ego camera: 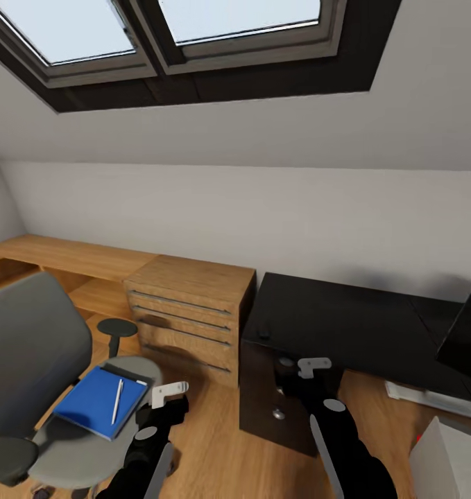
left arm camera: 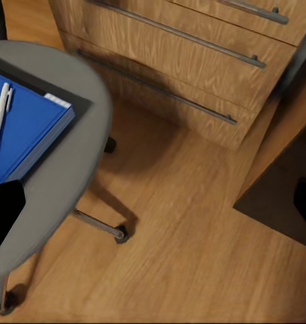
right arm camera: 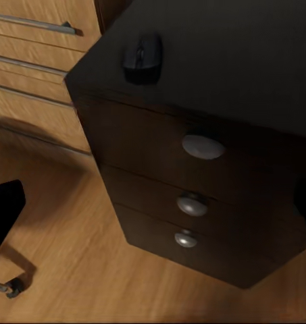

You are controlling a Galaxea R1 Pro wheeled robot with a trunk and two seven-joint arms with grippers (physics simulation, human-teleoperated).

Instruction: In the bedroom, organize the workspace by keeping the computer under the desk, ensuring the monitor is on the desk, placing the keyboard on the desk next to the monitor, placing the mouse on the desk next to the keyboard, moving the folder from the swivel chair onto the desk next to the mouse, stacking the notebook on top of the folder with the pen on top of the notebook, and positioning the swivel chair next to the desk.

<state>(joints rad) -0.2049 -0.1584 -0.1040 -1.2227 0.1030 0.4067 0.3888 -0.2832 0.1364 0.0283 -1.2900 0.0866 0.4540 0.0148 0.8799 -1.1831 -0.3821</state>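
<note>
Folder (ego camera: 91, 403) and pen (ego camera: 117, 400) are still lying on chair (ego camera: 27, 346), mouse (right arm camera: 142, 59) sitting on table (ego camera: 346, 326); pincer states: cannot tell.

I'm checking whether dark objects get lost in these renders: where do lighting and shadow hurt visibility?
Head view: the mouse nearly vanishes against the glossy black desk. Right wrist view: the mouse reads slightly better; drawer fronts are deeply shadowed. Left wrist view: evenly lit, soft chair shadow on the floor.

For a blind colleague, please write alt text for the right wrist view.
A small black mouse sits near the corner of a glossy black desk, above three drawers with round silver knobs. A light wooden drawer chest stands beside it on a wooden floor.
</note>
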